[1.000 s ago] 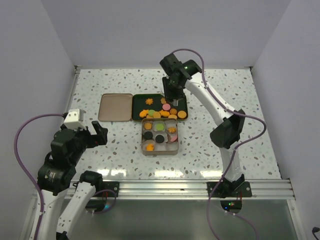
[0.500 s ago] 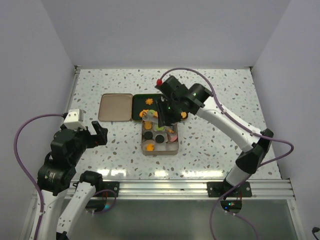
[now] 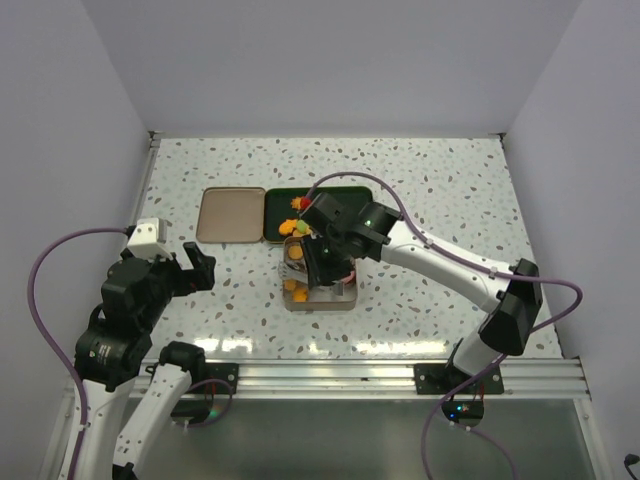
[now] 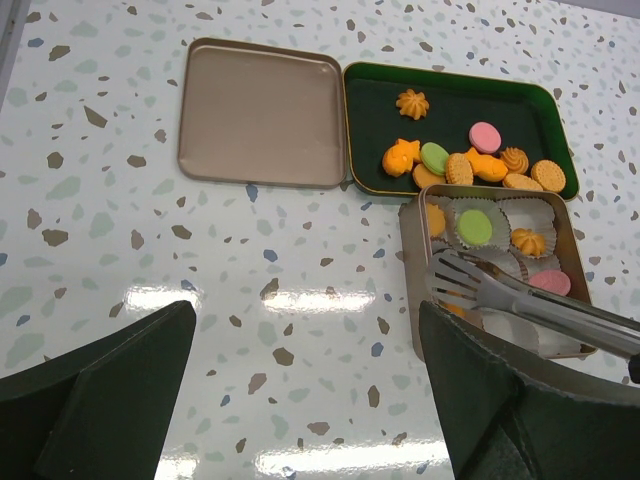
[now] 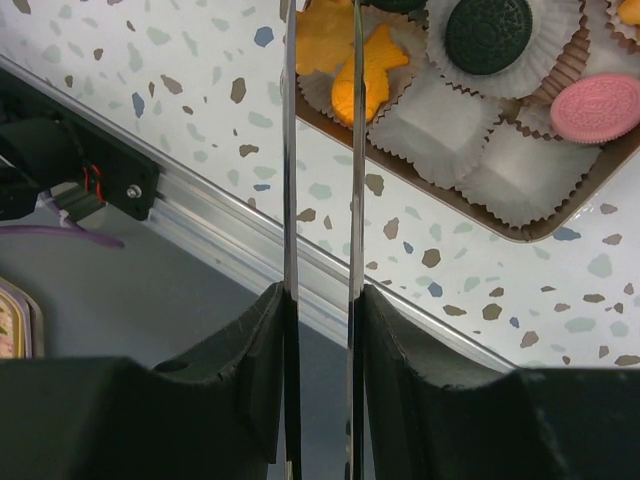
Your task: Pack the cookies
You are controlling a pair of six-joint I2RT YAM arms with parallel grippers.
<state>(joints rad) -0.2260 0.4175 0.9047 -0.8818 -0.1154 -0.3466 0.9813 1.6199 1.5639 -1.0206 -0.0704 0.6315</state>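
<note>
Steel tongs (image 4: 510,292) tight in right pincer (image 5: 322,310) above tin (image 4: 408,290) of cookies (image 4: 476,226); left pincer (image 4: 305,350) wide.

My right pincer (image 3: 318,262) has left the green tray (image 3: 352,196) and swung back toward me. Its tongs (image 4: 520,296) now reach over the tan tin (image 3: 351,300), tips above the orange cookies (image 5: 368,82) in its near-left cup.
</note>
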